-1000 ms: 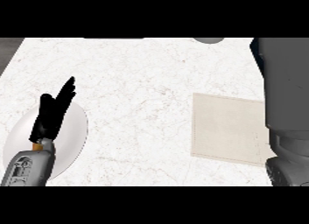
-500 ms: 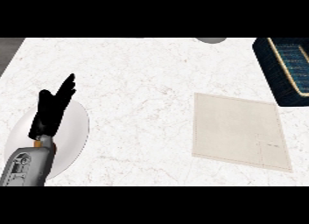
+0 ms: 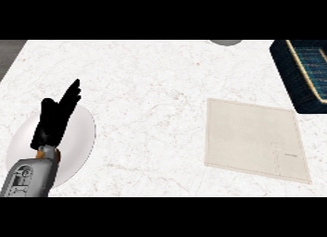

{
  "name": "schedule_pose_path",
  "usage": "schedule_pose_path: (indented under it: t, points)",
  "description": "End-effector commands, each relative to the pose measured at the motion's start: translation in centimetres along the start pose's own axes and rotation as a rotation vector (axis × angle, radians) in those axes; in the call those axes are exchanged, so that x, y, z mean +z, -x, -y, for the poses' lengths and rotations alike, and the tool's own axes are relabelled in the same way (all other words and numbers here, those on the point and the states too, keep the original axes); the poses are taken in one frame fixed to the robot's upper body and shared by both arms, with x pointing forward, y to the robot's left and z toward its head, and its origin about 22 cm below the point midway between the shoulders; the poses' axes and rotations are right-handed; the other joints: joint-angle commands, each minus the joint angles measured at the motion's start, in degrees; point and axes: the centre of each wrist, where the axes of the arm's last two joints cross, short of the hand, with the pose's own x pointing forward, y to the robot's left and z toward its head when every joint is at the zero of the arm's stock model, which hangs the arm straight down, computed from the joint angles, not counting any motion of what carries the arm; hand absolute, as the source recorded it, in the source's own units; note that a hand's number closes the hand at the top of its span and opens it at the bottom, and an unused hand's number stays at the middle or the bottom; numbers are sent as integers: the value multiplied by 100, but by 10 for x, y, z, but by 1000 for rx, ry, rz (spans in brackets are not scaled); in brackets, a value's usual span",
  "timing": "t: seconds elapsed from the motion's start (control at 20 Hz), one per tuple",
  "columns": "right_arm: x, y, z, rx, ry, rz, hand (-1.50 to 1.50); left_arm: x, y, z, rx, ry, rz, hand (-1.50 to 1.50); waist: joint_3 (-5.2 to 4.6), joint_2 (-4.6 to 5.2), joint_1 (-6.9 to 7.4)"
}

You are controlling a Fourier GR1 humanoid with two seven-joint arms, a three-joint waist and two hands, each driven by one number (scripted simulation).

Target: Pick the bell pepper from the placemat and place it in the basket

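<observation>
- The fingers of the left hand are straight and released, pointing up and a little to the right, with nothing between them.
- The bell pepper named in the task shows nowhere in the head view, so its place cannot be told.
- The placemat is a pale beige rectangle lying flat on the bench, right of centre, turned slightly so its far edge slopes down to the right. Its surface carries faint stitched lines near the lower right corner and nothing else that I can make out.
- The basket sits at the upper right, just beyond the placemat's far right corner and apart from it. It is dark blue with a pale gold rim line inside, and the view's right edge cuts it off.
- The left hand rests over a round white plate at the lower left, well apart from the placemat; the grey forearm comes in from the lower edge and covers the plate's near part.
- A small grey rounded shape peeks in at the bench's far edge, too cut off to name.
- The bench is white marble with faint veining, and a darker strip of floor shows past its left edge.
- The right hand does not show in this view.
</observation>
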Motion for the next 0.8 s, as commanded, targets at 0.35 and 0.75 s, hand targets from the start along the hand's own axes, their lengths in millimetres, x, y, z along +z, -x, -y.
schedule_pose_path:
  t: [0.35,0.75]
  points:
    - [-40,116,-1,117,0,-92,150,4,-6,4,0,-2,2,0,9,-4,24]
    - [-48,153,-21,65,-70,-13,150,-18,-11,-8,-16,-4,16,0,8,30,12]
